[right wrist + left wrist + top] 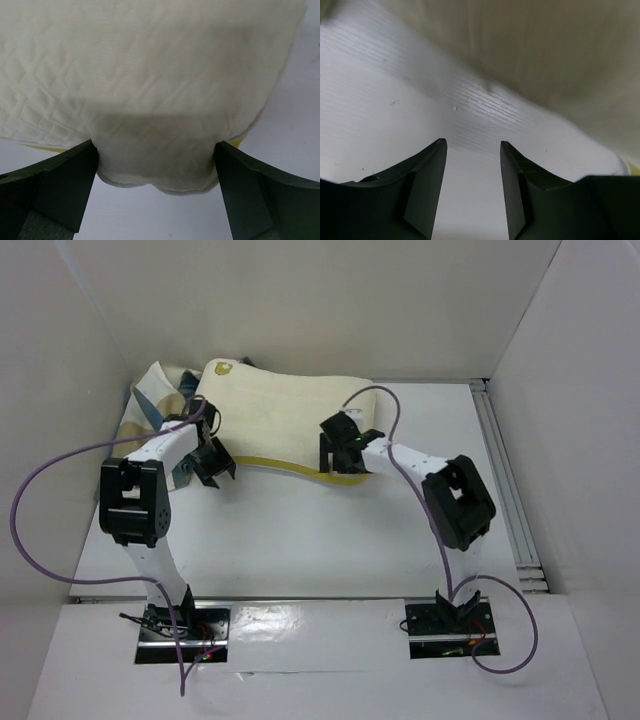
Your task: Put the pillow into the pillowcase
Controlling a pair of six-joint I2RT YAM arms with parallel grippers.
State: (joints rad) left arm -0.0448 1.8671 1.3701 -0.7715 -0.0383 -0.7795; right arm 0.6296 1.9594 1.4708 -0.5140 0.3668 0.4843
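The cream pillow [285, 420] with its yellow edge lies across the back of the table. Its left end rests on the checked blue-tan pillowcase [150, 400], which is crumpled in the back left corner. My right gripper [338, 460] is at the pillow's near right edge. In the right wrist view the pillow [150, 75] bulges between the wide-open fingers [65, 185] and touches both, while the right gripper [156, 145] stands open. My left gripper [213, 465] is open at the pillow's near left corner. In the left wrist view the left gripper [472, 142] holds nothing, with bare table under it and the pillow [545, 50] just beyond.
White walls close in the table on the left, back and right. An aluminium rail [505, 480] runs along the right side. Purple cables [40, 480] loop off both arms. The white table [300, 540] stretches from the pillow to the arm bases.
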